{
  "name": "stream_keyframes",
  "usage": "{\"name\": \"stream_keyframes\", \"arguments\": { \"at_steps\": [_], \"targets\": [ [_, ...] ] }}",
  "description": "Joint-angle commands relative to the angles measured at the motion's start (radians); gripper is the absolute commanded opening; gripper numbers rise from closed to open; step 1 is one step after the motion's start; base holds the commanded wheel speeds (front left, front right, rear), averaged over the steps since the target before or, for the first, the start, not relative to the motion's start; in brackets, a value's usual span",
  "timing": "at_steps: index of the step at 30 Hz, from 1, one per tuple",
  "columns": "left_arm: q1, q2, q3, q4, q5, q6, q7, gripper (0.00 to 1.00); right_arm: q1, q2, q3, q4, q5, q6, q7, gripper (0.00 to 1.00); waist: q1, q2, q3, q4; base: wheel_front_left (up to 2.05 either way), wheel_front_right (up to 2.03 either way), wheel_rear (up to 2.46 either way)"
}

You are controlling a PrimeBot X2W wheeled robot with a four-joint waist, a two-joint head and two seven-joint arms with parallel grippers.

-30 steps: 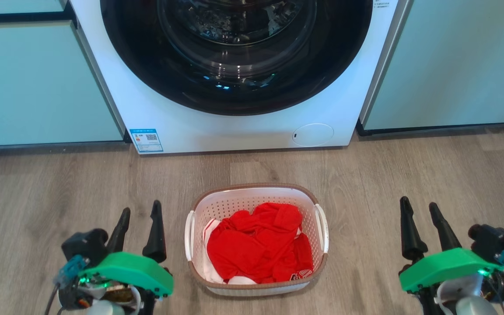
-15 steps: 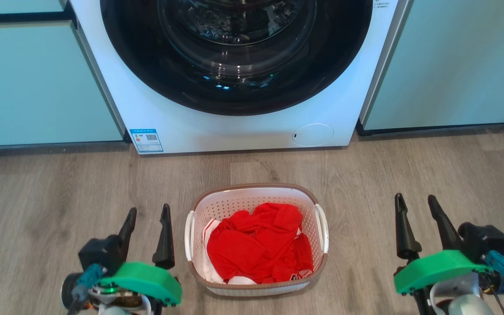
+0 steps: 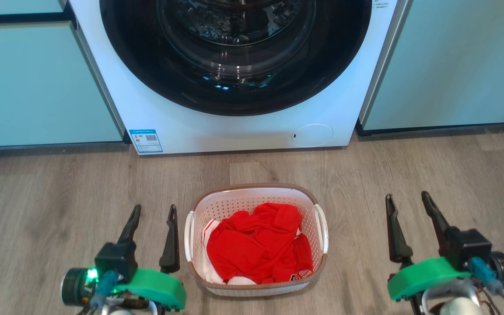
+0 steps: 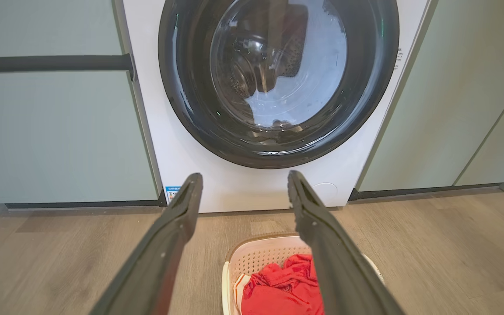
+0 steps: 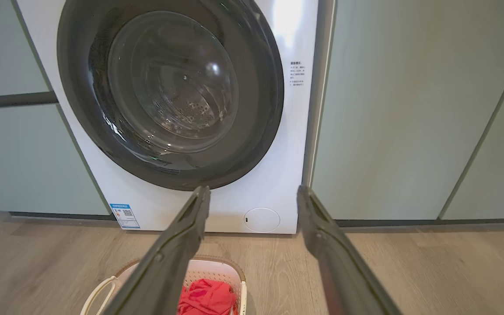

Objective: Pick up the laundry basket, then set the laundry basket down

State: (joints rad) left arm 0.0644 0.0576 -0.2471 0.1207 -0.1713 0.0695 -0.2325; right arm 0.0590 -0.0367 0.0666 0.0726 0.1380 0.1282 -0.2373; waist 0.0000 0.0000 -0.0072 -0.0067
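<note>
While a pale green cabinet front [image 3: 37, 83] stands at the far left above the wood-look floor [image 3: 50, 188], the left gripper [image 3: 155, 208] sits at the lower left of the head view. Its two dark fingers are spread apart and point toward the machine, with nothing between them. The inner finger is just beside the left handle [image 3: 188, 236], and a thin strip of floor shows between the two.

In the middle, the laundry basket [image 3: 252, 188] rests upright on the floor, just in front of the washing machine [image 3: 234, 131] and roughly centred on its round dark door [image 3: 234, 52]. A crumpled red garment [image 3: 256, 245] lies in the basket and covers most of its bottom. A little white fabric shows at the garment's left and near edges. The perforated far wall is bare.

Further right, past the right handle [image 3: 322, 227], the right gripper [image 3: 406, 196] is well apart from the basket. Its fingers are likewise parted and empty. Another pale green cabinet panel [image 3: 453, 65] closes the far right.
</note>
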Motion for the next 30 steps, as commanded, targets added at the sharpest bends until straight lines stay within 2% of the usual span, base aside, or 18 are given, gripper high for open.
{"name": "stream_keyframes", "arguments": {
  "at_steps": [1,4,30],
  "targets": [
    [-0.022,-0.004,0.025,-0.039,0.034,-0.003,-0.020,1.00,-0.009,-0.013,0.028,-0.043,-0.035,0.002,-0.016,1.00,0.0000,0.0000,0.000,0.000,0.00,0.00,0.00],
    [-0.021,-0.005,0.019,-0.041,0.071,-0.002,-0.029,1.00,-0.007,-0.013,0.033,-0.048,-0.072,0.003,-0.024,1.00,0.0000,0.0000,0.000,-0.001,0.00,0.00,0.00],
    [-0.026,-0.007,0.018,-0.030,0.065,-0.002,-0.029,1.00,-0.010,-0.013,0.025,-0.040,-0.069,0.003,-0.024,1.00,0.0000,0.0000,0.013,-0.002,0.00,0.00,0.00]
  ]
}}
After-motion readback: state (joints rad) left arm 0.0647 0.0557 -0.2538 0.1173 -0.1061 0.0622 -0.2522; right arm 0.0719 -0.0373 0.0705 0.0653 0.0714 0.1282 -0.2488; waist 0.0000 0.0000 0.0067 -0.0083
